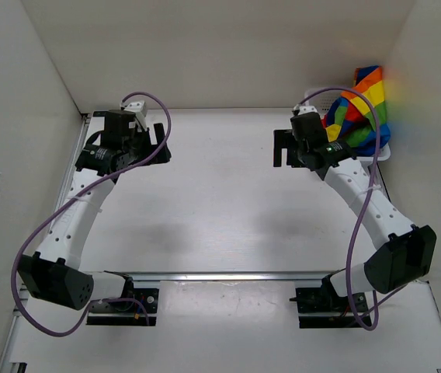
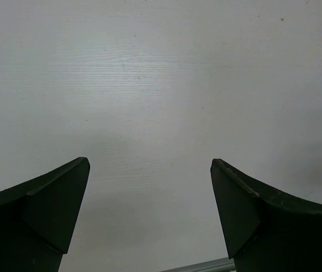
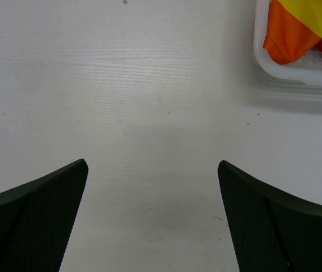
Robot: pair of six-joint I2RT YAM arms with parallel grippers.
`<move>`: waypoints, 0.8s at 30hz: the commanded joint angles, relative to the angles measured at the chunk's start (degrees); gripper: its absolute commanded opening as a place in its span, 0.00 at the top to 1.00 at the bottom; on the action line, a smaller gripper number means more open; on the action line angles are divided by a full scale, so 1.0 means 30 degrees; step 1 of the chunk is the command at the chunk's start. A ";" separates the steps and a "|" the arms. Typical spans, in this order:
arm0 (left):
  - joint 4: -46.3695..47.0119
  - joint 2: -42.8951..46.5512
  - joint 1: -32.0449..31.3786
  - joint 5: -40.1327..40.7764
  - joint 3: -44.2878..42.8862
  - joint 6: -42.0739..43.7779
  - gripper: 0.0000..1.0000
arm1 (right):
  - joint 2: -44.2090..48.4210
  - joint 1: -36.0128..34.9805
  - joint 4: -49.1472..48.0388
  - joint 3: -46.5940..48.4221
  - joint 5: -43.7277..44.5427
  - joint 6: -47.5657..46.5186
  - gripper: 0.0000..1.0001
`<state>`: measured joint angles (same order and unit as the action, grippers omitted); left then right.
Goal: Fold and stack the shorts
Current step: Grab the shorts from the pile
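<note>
The rainbow-striped shorts (image 1: 362, 109) lie bunched in a white mesh basket (image 1: 383, 153) at the back right corner; an orange and yellow part (image 3: 295, 25) shows at the top right of the right wrist view. My right gripper (image 1: 284, 148) is open and empty over bare table, left of the basket. My left gripper (image 1: 161, 143) is open and empty at the back left, over bare table. In the wrist views the left gripper (image 2: 149, 165) and the right gripper (image 3: 152, 166) hold nothing between their fingers.
White walls enclose the table on the left, back and right. The basket's rim (image 3: 286, 73) lies close to the right gripper's right side. A metal rail (image 1: 228, 276) runs across the near edge by the arm bases.
</note>
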<state>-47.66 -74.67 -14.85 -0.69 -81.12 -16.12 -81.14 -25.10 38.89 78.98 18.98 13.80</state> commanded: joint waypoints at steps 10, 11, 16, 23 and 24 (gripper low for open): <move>-0.0723 0.1454 -0.0088 0.0520 0.0146 0.0391 0.01 | 0.0271 0.0077 0.1943 0.0653 0.1170 0.2927 0.00; -0.0725 0.1628 -0.0088 0.1016 0.0146 0.0393 0.01 | 0.0271 0.0077 0.2121 0.0888 0.1172 0.2928 0.00; -0.0725 0.2652 -0.0088 0.2306 0.0498 0.1125 0.01 | 0.0620 0.1070 0.2328 0.1066 0.1846 0.3339 0.00; -0.0725 0.3358 -0.0088 0.2253 0.1025 0.0776 0.01 | -0.0079 0.5462 0.1394 0.1242 -0.0407 0.3340 0.01; -0.0725 0.3358 -0.0088 0.1845 0.1025 0.0774 0.01 | -0.0632 0.5902 0.1188 0.1561 -0.0613 0.3339 0.01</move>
<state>-49.54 -65.67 -14.85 5.39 -78.61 -13.58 -81.32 -10.76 44.91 80.16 19.88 23.64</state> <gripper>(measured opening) 0.993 0.987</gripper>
